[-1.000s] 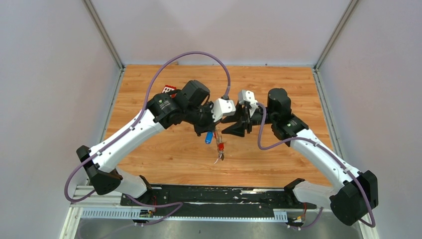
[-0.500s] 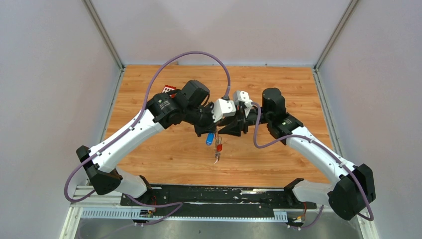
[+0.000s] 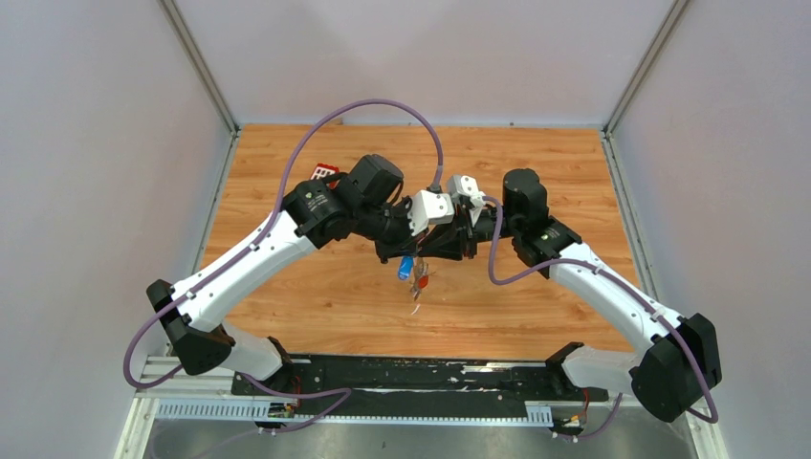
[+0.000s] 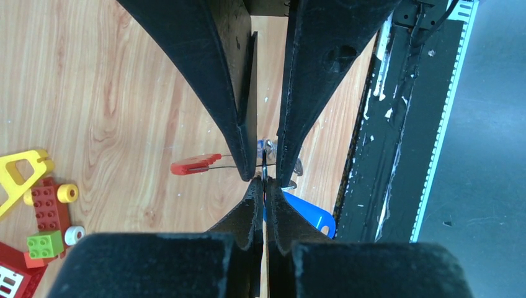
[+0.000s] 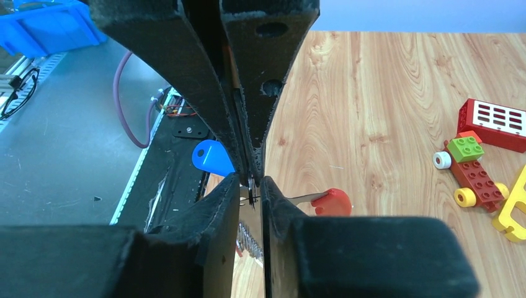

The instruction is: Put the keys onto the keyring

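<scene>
table [image 3: 536,172]: wooden top, pale walls on three sides
left arm [image 3: 253,253]: reaches from the near left corner in to the middle
right arm [image 3: 607,287]: mirrors it from the near right corner
left gripper [image 3: 408,251]: fingers point down and right, tip to tip with the right gripper [image 3: 432,251]; both jaw gaps too dark to read
keys [image 3: 407,268]: blue head, red head just beside it, silver metal lowest, hanging under the meeting tips
red block [image 3: 325,172]: on the table behind the left arm, partly hidden
cables [image 3: 383,103]: purple, one arching over the left arm
</scene>
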### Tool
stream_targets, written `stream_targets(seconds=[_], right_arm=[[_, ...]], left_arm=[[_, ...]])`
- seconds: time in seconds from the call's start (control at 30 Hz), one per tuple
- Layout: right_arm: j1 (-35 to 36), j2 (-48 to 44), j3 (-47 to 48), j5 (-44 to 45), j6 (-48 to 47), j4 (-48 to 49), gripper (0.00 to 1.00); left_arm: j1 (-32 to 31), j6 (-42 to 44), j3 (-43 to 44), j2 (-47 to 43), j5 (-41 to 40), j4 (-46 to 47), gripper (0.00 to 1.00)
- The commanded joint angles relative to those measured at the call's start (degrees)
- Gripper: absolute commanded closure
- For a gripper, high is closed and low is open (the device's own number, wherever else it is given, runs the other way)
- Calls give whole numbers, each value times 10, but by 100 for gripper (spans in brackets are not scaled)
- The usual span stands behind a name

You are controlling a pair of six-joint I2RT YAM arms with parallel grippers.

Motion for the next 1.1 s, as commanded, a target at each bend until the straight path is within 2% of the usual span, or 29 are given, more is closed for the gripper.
stream_targets(seconds=[0.0, 0.27, 0.7, 0.83, 0.93, 1.07], right_arm=[[3, -5, 24, -16, 0, 20, 83], [4, -8, 23, -15, -5, 16, 100], [0, -34, 22, 3, -39, -7, 100], [-9, -44, 21, 0, -40, -7, 100], [-15, -50, 22, 0, -42, -8, 100], [-20, -57, 21, -2, -43, -7, 100]], left_arm=[[-4, -12, -1, -18, 15, 29, 100], [-4, -11, -9, -21, 13, 32, 100], [-3, 4, -29, -50, 24, 56, 100], [-3, 16, -46, -70, 27, 74, 91], [-3, 24, -53, -80, 29, 83, 80], [-2, 40, -70, -98, 23, 97, 70]])
